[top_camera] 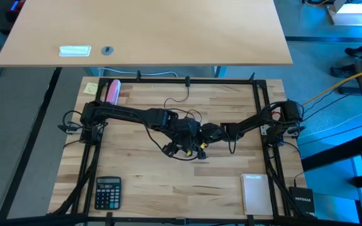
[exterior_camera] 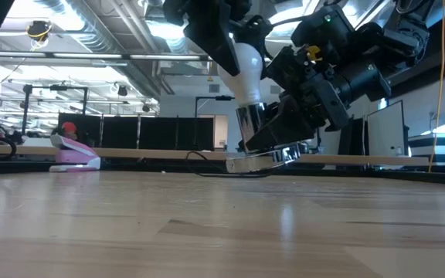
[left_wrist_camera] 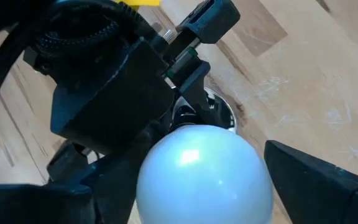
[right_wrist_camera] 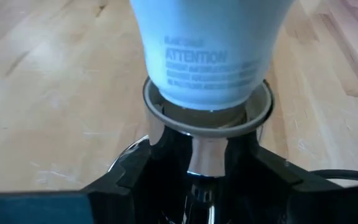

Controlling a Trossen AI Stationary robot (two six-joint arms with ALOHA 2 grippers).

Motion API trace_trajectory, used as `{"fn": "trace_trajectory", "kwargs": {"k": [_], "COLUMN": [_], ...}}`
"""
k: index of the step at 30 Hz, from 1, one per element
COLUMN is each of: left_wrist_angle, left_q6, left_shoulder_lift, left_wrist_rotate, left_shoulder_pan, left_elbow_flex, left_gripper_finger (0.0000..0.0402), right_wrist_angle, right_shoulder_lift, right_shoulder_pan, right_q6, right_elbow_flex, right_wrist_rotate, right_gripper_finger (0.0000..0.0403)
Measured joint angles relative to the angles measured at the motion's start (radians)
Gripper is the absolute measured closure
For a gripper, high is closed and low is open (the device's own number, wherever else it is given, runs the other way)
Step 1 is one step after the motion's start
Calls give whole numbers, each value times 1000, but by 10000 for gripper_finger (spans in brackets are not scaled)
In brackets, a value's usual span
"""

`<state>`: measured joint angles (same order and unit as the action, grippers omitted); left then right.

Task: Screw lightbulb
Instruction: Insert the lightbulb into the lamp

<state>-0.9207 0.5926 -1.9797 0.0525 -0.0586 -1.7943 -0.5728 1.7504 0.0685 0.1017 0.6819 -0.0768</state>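
Observation:
The white lightbulb stands upright with its narrow end down in the round silver socket, at the middle of the table. My left gripper comes from above and is shut on the bulb's dome. My right gripper comes from the table's right side and is shut on the socket. The bulb's screw base is hidden inside the socket. The socket's black cord runs toward the far edge. My left gripper pinches the bulb's rounded dome between its two fingers, one on each side. The fingers come from above, pointing down. The bulb stands upright, its narrow end inside the socket's rim. My right gripper pinches the socket's silver body between its two fingers, below the rim. The fingers come slanting from the table's right side. The socket stands upright; whether its foot rests on the table, I cannot tell.
A calculator lies at the near left, a white flat box at the near right. A long pink-and-white object and a yellow note lie at the far left corner. A black frame borders the table.

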Motion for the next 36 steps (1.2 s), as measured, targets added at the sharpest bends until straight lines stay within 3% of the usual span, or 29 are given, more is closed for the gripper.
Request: {"fn": "trace_trajectory", "kwargs": {"k": [23,30,36], "left_wrist_angle": [-23,-16,-23], "left_q6": [-215,-250,-276], "left_shoulder_lift": [56,56,57], "left_wrist_rotate": [7,111,111], "left_shoulder_pan": [-2,2,10], "left_elbow_flex": [-25,-31,-31], "left_gripper_finger": [70,70,70], "right_wrist_angle": [-36,-20,-18], "right_shoulder_lift": [-7,-2,-2], "right_shoulder_pan": [-17,-31,-43], "right_q6": [-27,-67,-76], "right_elbow_flex": [9,8,7], "right_wrist_rotate": [14,34,47], "right_gripper_finger": [223,223,223]}}
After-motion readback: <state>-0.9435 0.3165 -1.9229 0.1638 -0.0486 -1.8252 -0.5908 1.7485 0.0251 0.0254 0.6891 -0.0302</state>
